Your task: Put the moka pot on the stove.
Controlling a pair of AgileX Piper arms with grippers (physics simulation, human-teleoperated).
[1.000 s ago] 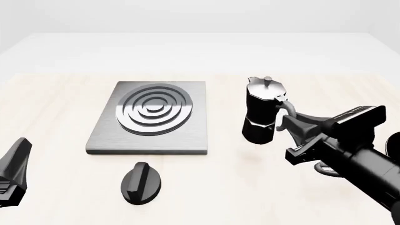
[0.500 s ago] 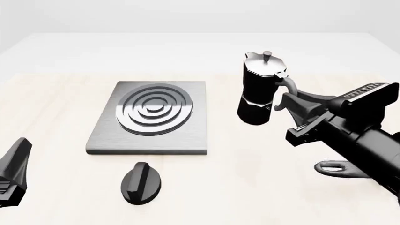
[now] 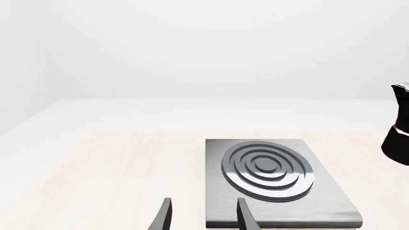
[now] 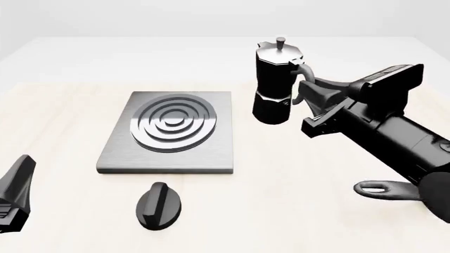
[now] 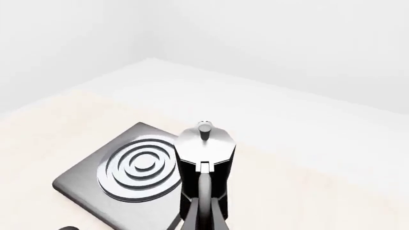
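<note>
The moka pot, black with a silver lid and knob, hangs in the air to the right of the stove, clear of the table. My right gripper is shut on its curved side handle. In the right wrist view the pot fills the middle, with the stove below and beside it. My left gripper is open and empty at the table's near left. In the left wrist view its fingers point toward the stove, and the pot shows at the edge.
A black oval knob lies in front of the stove. The grey handle of a pan pokes out from under my right arm at the near right.
My right gripper has lifted the moka pot off the table and carried it up and a little left toward the stove. The left arm has not moved.
</note>
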